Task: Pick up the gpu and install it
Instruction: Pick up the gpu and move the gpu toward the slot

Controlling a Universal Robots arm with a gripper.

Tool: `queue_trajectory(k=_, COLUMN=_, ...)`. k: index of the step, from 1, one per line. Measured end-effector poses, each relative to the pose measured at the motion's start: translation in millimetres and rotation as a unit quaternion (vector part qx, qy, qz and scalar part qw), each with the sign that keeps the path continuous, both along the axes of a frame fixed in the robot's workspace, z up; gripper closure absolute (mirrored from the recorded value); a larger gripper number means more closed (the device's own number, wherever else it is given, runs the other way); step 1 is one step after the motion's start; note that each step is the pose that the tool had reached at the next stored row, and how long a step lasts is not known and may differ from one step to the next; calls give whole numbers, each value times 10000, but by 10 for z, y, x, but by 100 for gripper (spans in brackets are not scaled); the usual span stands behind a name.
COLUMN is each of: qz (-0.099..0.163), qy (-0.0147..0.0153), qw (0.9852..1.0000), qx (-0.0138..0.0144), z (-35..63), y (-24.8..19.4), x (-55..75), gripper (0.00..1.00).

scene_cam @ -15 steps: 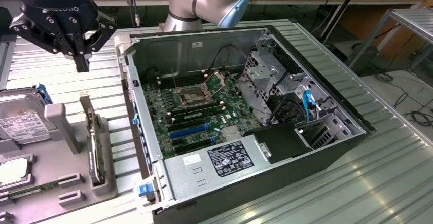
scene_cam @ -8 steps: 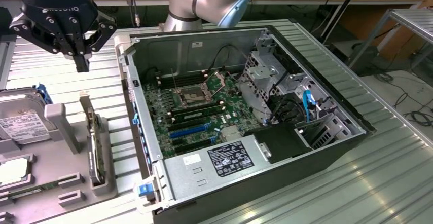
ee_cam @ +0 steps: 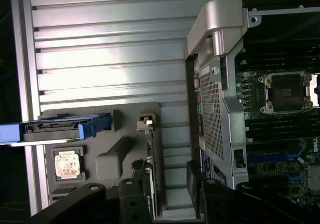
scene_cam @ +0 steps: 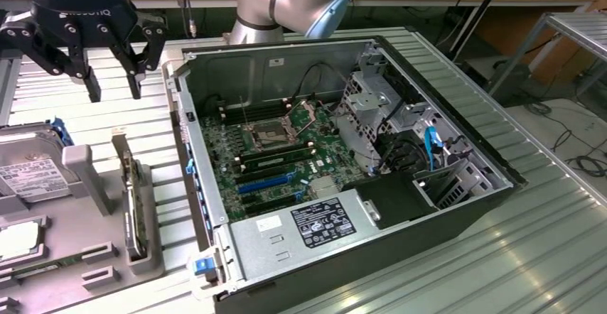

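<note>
Beside the computer case (scene_cam: 275, 62), the gripper (scene_cam: 114, 81) hangs spread above the graphics card (scene_cam: 135, 207) on edge; a crooked descent could, I'd say, strike its bracket.

- From my remote station I saw a ribbed metal table (scene_cam: 531, 257) (ee_cam: 110, 59) of long silver slats carrying the whole setup.
- An open computer case (scene_cam: 256, 65) (ee_cam: 220, 84) lay on its side directly on the slats with its open side up. It took the middle of the table and reached toward the exterior view's right.
- A grey moulded tray (scene_cam: 81, 175) (ee_cam: 127, 115) sat flat on the same slats at the exterior view's left, just beside the case.
- A narrow strip of bare slats ran between tray and case, so I judged them apart, not touching.
- More bare slats showed beyond the tray and in front of the case.
</note>
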State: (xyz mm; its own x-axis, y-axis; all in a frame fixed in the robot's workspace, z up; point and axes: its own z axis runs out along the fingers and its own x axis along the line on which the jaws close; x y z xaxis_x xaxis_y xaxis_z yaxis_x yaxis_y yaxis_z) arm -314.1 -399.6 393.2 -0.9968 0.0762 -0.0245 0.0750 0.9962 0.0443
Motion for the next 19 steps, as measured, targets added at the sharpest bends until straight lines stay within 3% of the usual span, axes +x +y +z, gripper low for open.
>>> queue_trajectory(k=1, qz=0, qy=0, qw=10000, qx=0, z=0, y=0, x=0, gripper=52)
queue_trajectory(k=8, qz=-1, qy=0, qw=10000, qx=0, z=0, y=-1, x=-1, gripper=52)
queue_trajectory(k=19, qz=0, qy=0, qw=10000, qx=0, z=-5, y=-81, x=0, gripper=52)
